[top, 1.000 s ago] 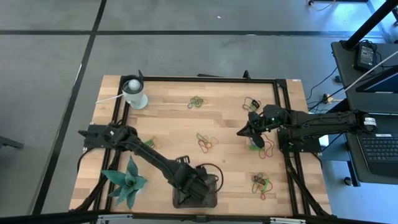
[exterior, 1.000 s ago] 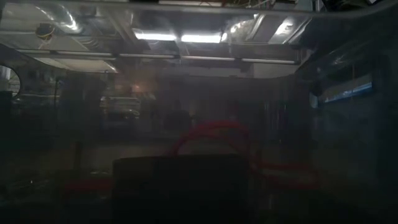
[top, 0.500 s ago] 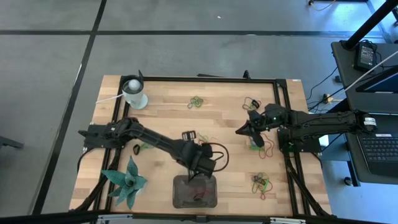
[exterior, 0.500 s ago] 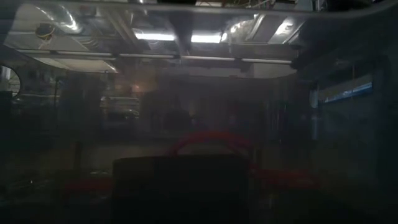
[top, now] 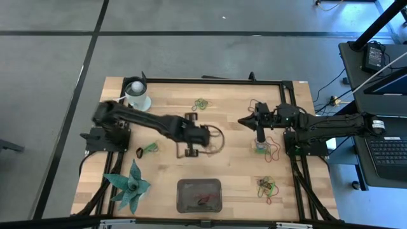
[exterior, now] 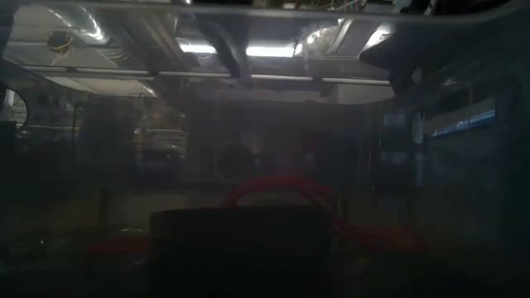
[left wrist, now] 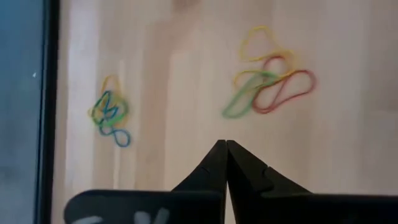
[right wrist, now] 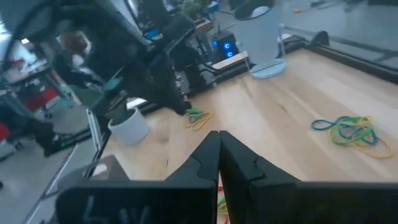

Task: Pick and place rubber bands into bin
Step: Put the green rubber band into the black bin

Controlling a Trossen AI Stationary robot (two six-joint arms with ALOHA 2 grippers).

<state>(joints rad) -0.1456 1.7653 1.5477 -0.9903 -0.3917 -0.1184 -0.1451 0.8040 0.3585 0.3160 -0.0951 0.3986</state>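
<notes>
My left gripper, jaws together and empty, hovers mid-counter over tangled rubber bands. They look light, limp and springy; I'd pinch where loops overlap.

My left gripper is pinched closed, empty, over the wood table; two clusters of bands lie beyond it, apart.

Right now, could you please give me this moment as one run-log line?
left pincer: shut, empty, over table centre | right pincer: shut, right side | bin: holds rubber bands | nearest cluster: still on table
</notes>
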